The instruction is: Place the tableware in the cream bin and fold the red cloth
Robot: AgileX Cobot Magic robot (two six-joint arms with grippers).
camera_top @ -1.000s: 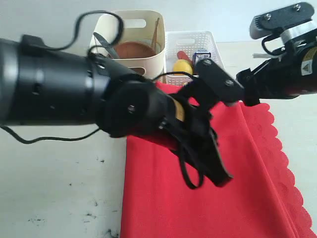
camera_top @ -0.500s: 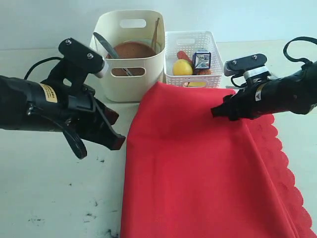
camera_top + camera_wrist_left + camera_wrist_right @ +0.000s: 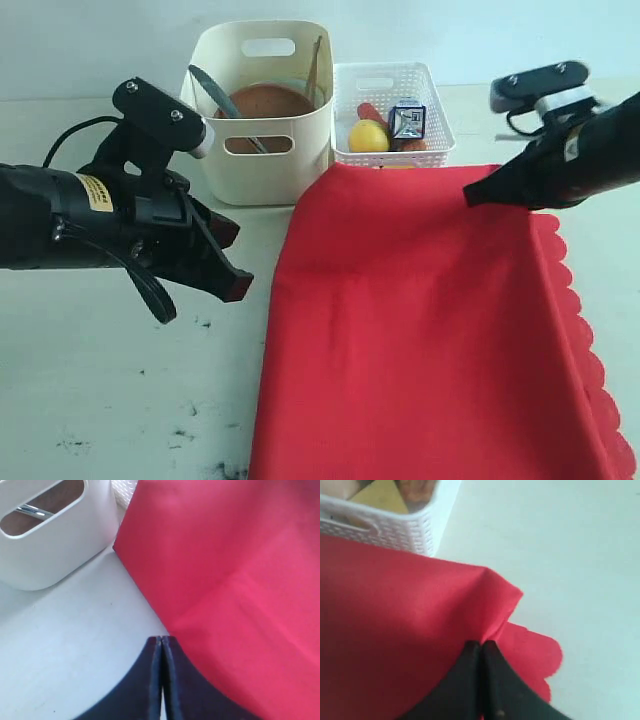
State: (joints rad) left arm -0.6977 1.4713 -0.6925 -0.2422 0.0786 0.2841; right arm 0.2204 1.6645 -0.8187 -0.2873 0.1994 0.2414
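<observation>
Currently, one red cloth (image 3: 420,320) lies doubled on the surface (image 3: 100,400) before one cream bin (image 3: 262,178). Right gripper (image 3: 469,197) fingers pinch the cloth corner; left gripper (image 3: 237,289) fingers are clenched empty.

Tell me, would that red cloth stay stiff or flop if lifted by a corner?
Probably floppy: the red cloth lies doubled over itself with a soft crease. Likely light, as its layers lie thin and flat. A push might bunch it.
</observation>
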